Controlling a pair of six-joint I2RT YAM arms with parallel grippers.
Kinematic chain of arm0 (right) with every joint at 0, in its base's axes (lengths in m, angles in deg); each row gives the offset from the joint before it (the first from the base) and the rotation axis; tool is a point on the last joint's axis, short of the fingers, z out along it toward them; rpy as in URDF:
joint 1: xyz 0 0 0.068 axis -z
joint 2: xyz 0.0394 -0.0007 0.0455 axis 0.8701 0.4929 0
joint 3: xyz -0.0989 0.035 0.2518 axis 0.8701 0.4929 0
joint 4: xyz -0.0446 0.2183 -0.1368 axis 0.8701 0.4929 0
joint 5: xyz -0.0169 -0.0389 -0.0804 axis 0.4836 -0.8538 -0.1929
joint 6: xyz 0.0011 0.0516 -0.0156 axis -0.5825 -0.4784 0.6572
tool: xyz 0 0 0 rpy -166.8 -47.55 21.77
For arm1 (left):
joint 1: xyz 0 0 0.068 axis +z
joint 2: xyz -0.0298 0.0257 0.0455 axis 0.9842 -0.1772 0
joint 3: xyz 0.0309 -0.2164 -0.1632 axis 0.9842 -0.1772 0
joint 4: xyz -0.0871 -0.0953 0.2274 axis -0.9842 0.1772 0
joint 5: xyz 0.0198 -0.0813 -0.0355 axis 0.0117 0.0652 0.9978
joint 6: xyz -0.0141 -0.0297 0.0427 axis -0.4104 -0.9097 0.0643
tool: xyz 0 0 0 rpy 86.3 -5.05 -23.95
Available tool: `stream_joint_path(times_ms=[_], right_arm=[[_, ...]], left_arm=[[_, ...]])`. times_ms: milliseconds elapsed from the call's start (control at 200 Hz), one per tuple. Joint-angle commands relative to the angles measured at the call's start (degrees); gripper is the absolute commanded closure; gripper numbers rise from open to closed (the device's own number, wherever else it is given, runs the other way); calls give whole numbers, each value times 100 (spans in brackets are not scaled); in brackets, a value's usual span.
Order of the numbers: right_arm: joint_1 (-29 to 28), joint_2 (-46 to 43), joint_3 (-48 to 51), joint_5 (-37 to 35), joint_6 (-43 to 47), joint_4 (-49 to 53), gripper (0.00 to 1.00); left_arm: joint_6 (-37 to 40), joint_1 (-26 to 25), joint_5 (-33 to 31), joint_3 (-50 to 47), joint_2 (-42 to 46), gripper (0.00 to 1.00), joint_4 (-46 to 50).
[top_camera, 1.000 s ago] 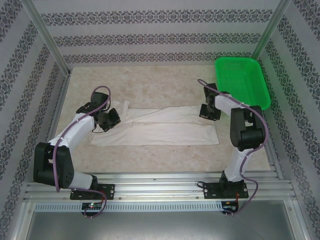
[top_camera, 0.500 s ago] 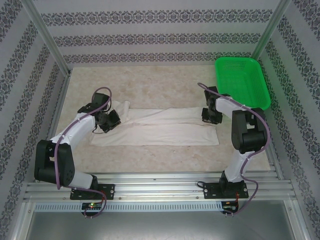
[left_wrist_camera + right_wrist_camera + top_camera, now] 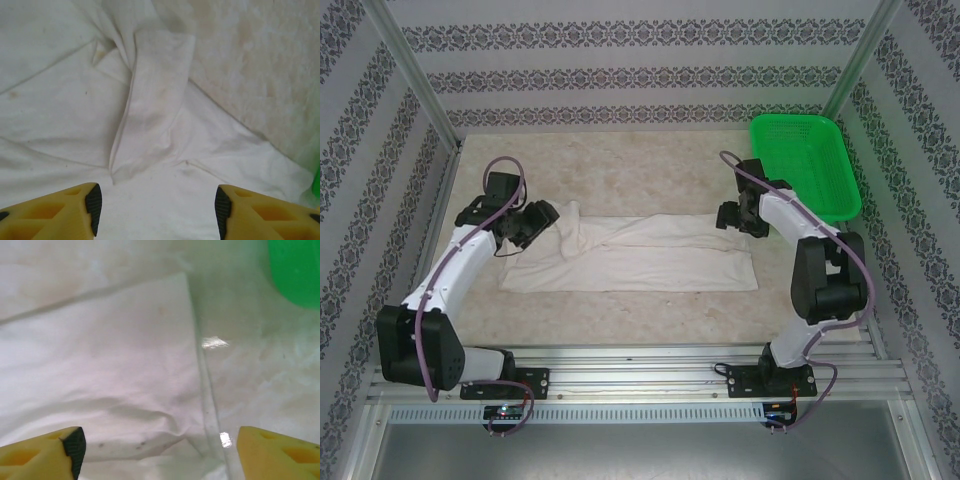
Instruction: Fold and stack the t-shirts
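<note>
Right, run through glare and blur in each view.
Top view: even light, sharp, no glare on the shirt. Left wrist view: flat light, cloth creases sharp. Right wrist view: hazy and soft, two bright glints on the table, green basket blurred in the corner.

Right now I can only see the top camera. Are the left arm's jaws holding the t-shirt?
Observer: No. In the left wrist view the left jaws stand wide apart above the t-shirt, with nothing between them.
Operator: What's in front of them?
Observer: A strip of cloth, probably a sleeve, folded over and lying on the shirt's body.
Operator: And the other arm?
Observer: In the right wrist view the right jaws stand apart too, empty, over the shirt's end edge, with bare table beside it.
</note>
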Motion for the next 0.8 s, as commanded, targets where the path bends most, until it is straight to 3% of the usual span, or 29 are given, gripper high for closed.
stream_joint_path(times_ms=[0, 110, 200, 230, 420, 794], right_arm=[[-295, -329, -6, 467, 325, -336, 14], [-528, -567, 106, 705, 475, -610, 10], [-640, -661, 148, 828, 518, -657, 6], [-663, -699, 176, 871, 515, -675, 2], [-846, -940, 389, 1035, 479, -814, 2], [-869, -967, 250, 1075, 487, -663, 2]], left_arm=[[-278, 185, 187, 43, -501, 37, -612], [-390, 273, 634, 340, -1202, 37, -1322], [-312, 289, 861, 744, -1801, 40, -1335], [-247, 302, 848, 854, -1948, 40, -1287], [69, 346, 596, 1501, -2698, 47, -994], [435, 342, 373, 2091, -3550, 49, -421]])
